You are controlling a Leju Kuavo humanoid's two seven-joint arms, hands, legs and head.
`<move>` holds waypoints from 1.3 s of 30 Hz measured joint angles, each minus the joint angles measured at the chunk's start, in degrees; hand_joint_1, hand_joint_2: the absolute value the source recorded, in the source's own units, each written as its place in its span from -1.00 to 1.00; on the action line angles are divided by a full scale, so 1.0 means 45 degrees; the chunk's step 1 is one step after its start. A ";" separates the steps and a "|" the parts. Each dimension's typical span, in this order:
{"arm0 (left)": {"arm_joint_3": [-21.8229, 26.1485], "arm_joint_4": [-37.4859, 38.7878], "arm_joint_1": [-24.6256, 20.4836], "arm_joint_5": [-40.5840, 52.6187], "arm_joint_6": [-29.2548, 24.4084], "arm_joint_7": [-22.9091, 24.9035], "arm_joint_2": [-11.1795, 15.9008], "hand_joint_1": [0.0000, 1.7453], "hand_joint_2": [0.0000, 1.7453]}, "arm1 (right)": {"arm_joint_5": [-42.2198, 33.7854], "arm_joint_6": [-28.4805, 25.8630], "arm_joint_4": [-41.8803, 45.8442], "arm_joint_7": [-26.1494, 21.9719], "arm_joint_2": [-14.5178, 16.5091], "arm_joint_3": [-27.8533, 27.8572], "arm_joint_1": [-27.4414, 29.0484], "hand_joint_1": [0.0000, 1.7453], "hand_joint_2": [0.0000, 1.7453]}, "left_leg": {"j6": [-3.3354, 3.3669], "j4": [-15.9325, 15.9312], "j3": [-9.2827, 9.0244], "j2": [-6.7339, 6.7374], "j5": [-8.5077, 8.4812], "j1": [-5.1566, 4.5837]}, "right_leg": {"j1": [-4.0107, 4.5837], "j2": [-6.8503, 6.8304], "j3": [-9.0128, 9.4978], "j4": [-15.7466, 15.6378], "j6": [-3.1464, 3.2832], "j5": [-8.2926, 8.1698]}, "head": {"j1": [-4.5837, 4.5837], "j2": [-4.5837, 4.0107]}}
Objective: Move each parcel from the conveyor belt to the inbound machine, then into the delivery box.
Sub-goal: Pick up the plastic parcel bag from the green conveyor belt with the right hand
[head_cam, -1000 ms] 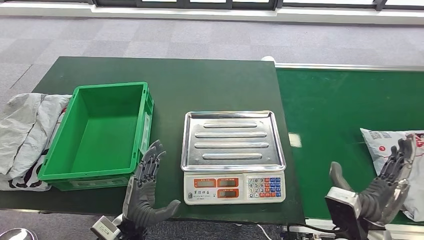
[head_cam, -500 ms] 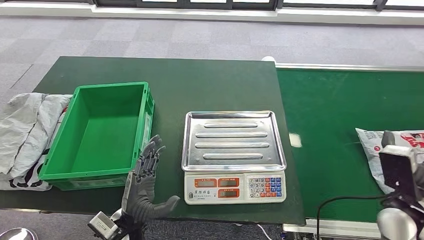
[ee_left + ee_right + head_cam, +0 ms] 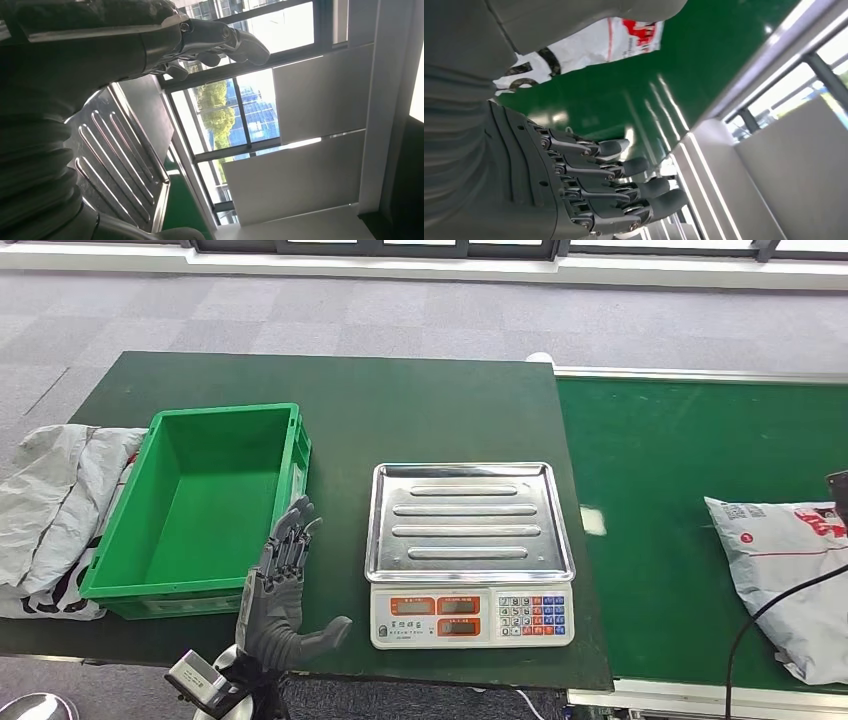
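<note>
reaching for parcel (image 3: 790, 580) at right edge: right hand (image 3: 589, 190) empty, fingers straight and spread. left hand (image 3: 280, 595) spread too, idle. take it flat for the scale tray (image 3: 468, 520).

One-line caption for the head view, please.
Left hand open between empty green crate and scale; a parcel lies on the conveyor belt.

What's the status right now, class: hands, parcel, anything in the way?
Left hand open, empty, between green box and scale. Right hand open, empty, above the belt. Parcel lying on belt, not gripped. Scale tray bare, path clear.
</note>
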State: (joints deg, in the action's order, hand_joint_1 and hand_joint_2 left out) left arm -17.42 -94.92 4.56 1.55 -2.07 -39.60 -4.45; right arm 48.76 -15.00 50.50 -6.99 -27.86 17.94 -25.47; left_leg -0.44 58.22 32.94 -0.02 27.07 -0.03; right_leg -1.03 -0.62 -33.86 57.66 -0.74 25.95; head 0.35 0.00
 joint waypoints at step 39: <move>0.0348 0.0318 -0.0410 0.0227 0.0057 0.0033 0.0051 -1.00 1.00 | 0.2049 0.7961 -0.7366 0.3213 -0.0597 -0.0990 -0.1623 1.00 1.00 | -0.0001 -0.0006 0.0012 -0.0009 0.0004 0.0002 | 0.0002 -0.0004 -0.0007 0.0000 -0.0003 0.0014 | 0.0000 0.0000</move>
State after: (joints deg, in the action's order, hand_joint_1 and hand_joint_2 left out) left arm -15.85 -93.49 2.71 2.57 -1.81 -39.46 -4.22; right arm 57.98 20.82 17.35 7.47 -30.55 13.49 -32.77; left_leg -0.45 58.19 33.00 -0.06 27.09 -0.02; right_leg -1.02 -0.63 -33.89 57.66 -0.76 26.02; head 0.35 0.00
